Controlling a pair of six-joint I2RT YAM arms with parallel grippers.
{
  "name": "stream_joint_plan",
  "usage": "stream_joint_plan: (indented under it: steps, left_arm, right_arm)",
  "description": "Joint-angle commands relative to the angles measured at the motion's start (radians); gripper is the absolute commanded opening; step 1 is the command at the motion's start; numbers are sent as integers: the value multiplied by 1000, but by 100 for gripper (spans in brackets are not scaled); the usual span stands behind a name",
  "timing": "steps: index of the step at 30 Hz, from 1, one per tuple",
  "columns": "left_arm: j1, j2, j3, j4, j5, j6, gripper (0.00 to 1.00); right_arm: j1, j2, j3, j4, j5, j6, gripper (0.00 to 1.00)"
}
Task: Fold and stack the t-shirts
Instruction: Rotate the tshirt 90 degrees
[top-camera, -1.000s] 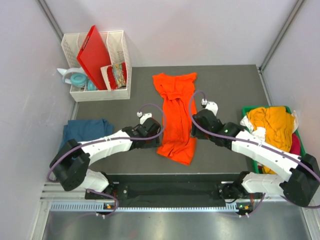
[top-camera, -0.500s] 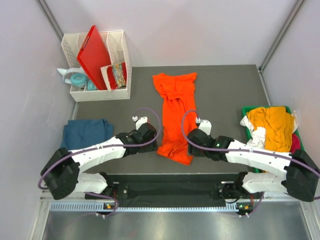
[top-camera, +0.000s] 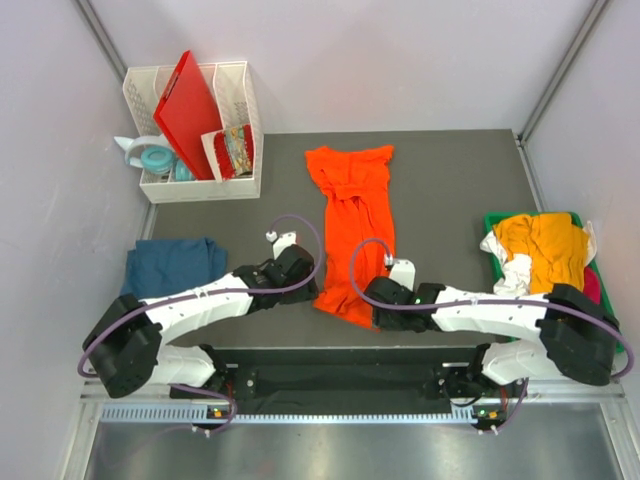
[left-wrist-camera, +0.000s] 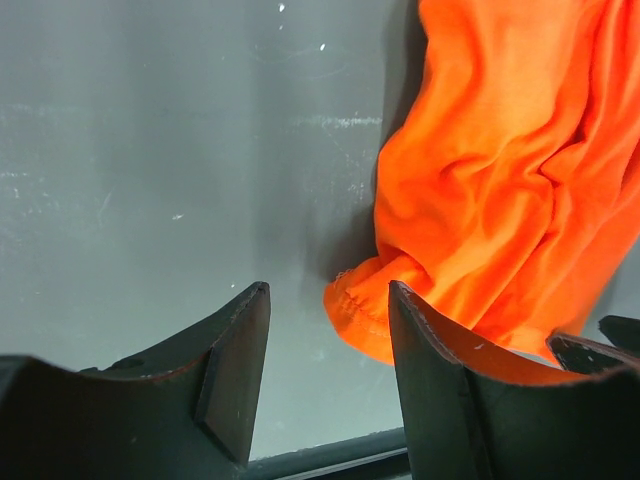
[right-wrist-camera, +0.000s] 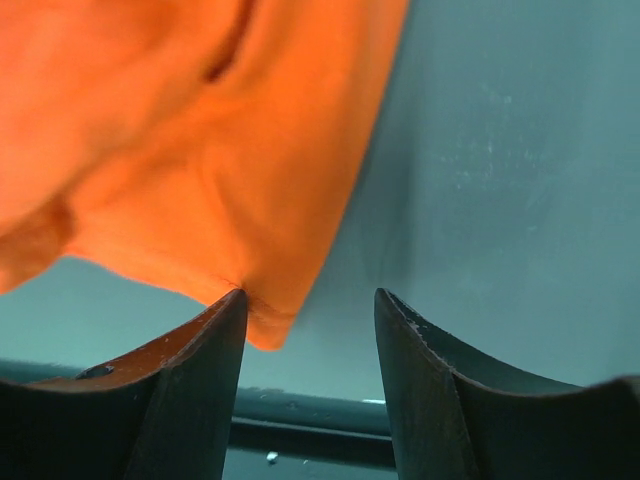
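The bright orange t-shirt (top-camera: 352, 225) lies crumpled lengthwise down the middle of the dark table. My left gripper (top-camera: 312, 285) is open beside its near left hem corner; in the left wrist view the corner (left-wrist-camera: 360, 310) sits between the fingers, close to the right one. My right gripper (top-camera: 372, 305) is open at the near right corner; in the right wrist view that corner (right-wrist-camera: 265, 320) touches the left finger. A dark teal-blue t-shirt (top-camera: 172, 265) lies at the left edge. A mustard-yellow t-shirt (top-camera: 545, 250) tops a pile with white and pink cloth at the right.
A green bin (top-camera: 497, 218) holds the pile at the right. A white rack (top-camera: 240, 85) at the back left holds a red plastic board (top-camera: 190, 110) and small items. The table's near edge (top-camera: 350, 352) runs just below both grippers.
The right arm has drawn back toward the near edge, from beside the shirt's middle down to its near right hem corner. The right gripper moved furthest, back and down. The shirt's lower end is narrower.
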Motion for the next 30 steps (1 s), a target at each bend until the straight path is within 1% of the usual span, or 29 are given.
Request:
stream_joint_plan:
  steps: [1,3,4,6,7,8,14,17,23,28,29,30]
  left_arm:
    - [-4,13,-7,37,6,7,56]
    - [-4,10,-10,34,6,9,55]
    - [-4,9,-12,34,6,10,55]
    - [-4,6,-15,33,6,12,55]
    - [-4,4,-16,34,8,13,55]
    - [-4,4,-16,36,8,15,55]
    - [-4,18,-21,59,15,18,55]
    - [-4,29,-23,71,25,18,55]
    - [-4,55,-29,103,51,16,55]
    - [-4,85,-24,114,78,18,56]
    - [-5,87,-23,105,94,19,56]
    - [-4,87,-23,99,100,23,56]
  right_arm:
    - [19,59,-16,32,-16,71,49]
    - [28,70,-20,21,-23,85,42]
    - [29,71,-23,14,-24,98,32]
    - [37,67,-25,-15,-27,114,17]
    - [40,62,-26,-28,-25,129,4]
    - [43,59,-28,-40,-24,137,0]
    - [84,19,-45,-134,-31,213,0]
    - [121,-1,-39,-241,-27,262,0]
    - [146,-53,-37,-374,-17,344,0]
    - [146,-38,-37,-373,-16,344,0]
    - [146,-28,-31,-367,-17,342,2]
    - [146,-13,-16,-364,-16,330,6]
